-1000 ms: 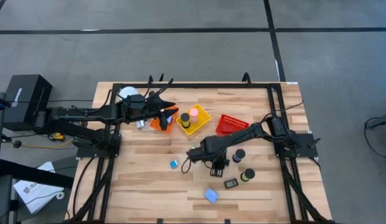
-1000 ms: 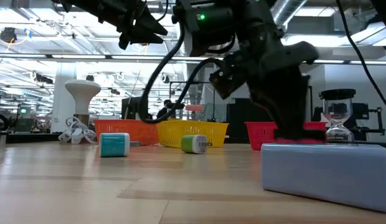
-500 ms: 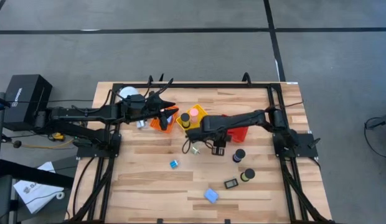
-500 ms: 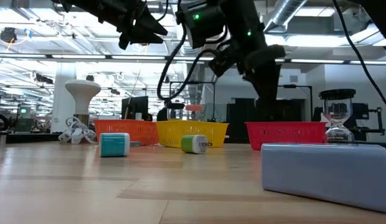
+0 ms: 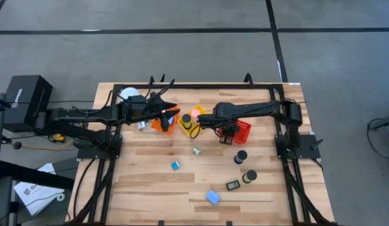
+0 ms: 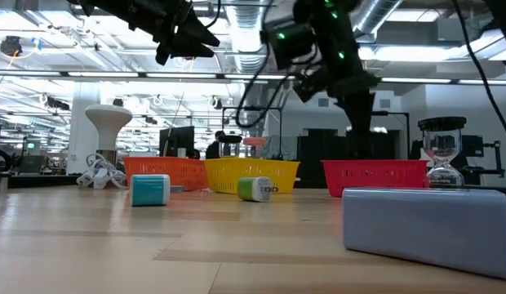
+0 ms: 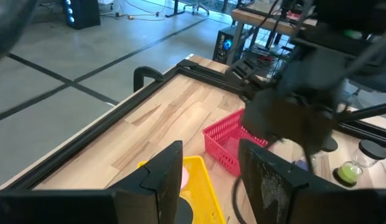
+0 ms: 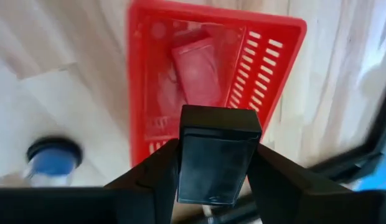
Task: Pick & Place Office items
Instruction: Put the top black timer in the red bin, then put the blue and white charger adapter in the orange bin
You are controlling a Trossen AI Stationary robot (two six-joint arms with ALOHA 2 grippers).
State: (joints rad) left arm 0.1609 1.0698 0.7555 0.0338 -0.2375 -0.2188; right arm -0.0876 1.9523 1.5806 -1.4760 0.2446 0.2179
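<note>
Wooden table first: on it we see three mesh baskets in a row along the far side, orange, yellow and the red basket. Our right gripper hangs over the red basket, its jaws clamped on a black flat rectangle; a red rectangle already lies inside. We judge the placing step is under way: next, lower and release. Our left gripper waits over the orange basket, jaws partly apart, empty.

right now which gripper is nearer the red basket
Right. The right gripper hangs over the red basket, shut on a black flat rectangle. The left gripper hovers by the orange basket, farther off.
</note>
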